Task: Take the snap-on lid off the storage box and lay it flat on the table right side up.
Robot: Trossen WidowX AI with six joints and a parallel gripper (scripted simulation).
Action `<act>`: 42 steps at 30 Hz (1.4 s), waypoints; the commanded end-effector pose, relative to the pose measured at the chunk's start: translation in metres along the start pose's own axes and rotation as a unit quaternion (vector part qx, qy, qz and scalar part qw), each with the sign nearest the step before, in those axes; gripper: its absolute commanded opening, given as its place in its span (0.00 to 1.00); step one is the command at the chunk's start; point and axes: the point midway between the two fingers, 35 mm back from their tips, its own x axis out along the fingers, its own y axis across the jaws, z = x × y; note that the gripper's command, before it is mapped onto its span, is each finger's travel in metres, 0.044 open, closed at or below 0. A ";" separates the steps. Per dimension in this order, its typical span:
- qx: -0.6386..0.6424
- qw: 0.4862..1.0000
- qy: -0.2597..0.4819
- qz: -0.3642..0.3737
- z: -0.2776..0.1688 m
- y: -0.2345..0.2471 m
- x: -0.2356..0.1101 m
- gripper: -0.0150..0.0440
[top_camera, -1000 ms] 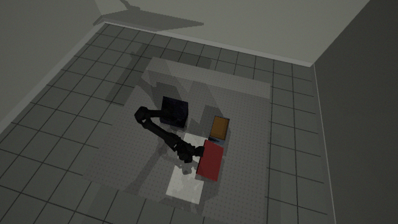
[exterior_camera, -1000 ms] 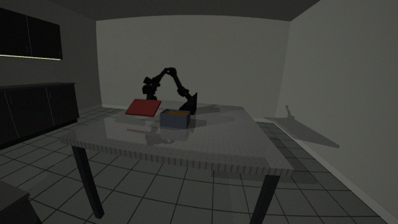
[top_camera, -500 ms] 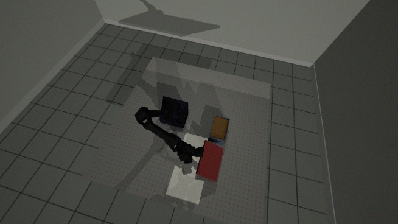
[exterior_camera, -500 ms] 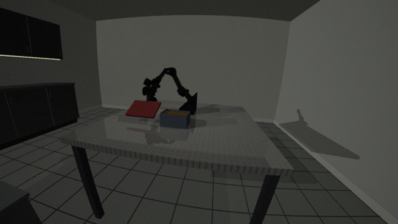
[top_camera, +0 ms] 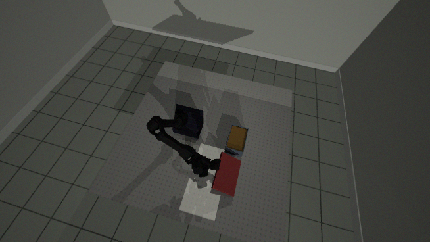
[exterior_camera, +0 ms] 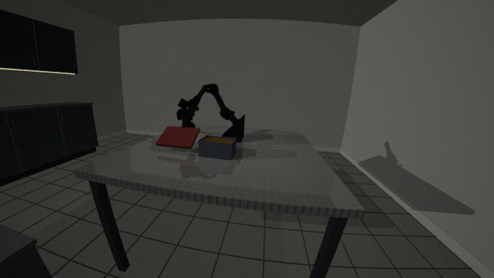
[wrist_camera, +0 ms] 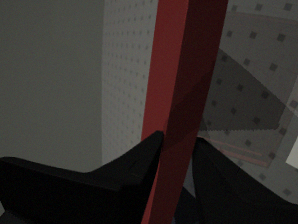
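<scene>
Lid (top_camera: pixel 227 174), red and flat, is being gripped along one edge by the gripper (top_camera: pixel 214 164), whose fingers are being kept narrow on its rim, one on each side of it, as the wrist view shows. In the exterior view, just left of centre, the lid (exterior_camera: pixel 178 137) is being carried off the table (exterior_camera: pixel 264 177), tilted, its low edge near the surface; whether that edge is touching cannot be told. The storage box (top_camera: pixel 237 138), blue-walled with an orange inside, is being left uncovered just above the lid in the top view, near one of its corners.

A pale patch (top_camera: pixel 200 197) is being shown on the table below and left of the lid. Open surface is being seen to the right of the lid and box, reaching to the table's right edge, and along the near edge in the exterior view. The arm's dark base (top_camera: pixel 188 120) is being seen at centre left of the table, well apart from the box.

In the wrist view the lid (wrist_camera: pixel 180 96) is being seen almost edge-on, and much of the table is being blocked by it and the dark fingers. The box is barely being made out at the lower edge.
</scene>
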 end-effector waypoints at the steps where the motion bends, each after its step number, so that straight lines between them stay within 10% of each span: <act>1: -0.003 1.000 0.003 0.007 -0.001 0.001 0.002 0.25; 42: -0.004 1.000 0.002 0.007 -0.001 -0.024 0.024 0.25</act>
